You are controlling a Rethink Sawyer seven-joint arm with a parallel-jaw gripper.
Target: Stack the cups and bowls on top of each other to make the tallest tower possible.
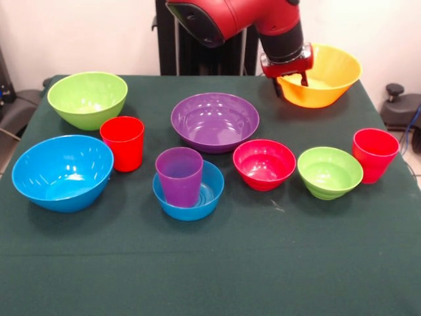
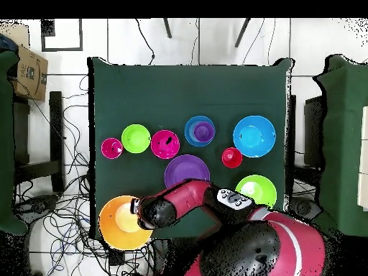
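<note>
A dark green cloth covers the worktop [image 1: 217, 263]; white wall behind, cables on the tiled floor [image 2: 43, 215]. The hand [image 1: 291, 80] is open at the yellow bowl's [image 1: 332, 76] rim, upper right. The purple cup [image 1: 179, 176] stands in the small blue bowl [image 1: 204, 197], centre.

A table covered with a dark green cloth [image 1: 210, 263] is seen against a plain pale wall [image 1: 79, 33]. In the overhead view, the floor [image 2: 187, 39] is laid with white tiles marked by dark joint lines, and black cables [image 2: 54, 208] are strewn over it beside the table and near its edge. A cardboard box [image 2: 27, 70] is placed at one side, next to a dark green piece of furniture [image 2: 11, 144]; another green-covered surface [image 2: 345, 136] is seen at the opposite side. The scene is evenly lit, and soft shadows are cast on the cloth.
</note>
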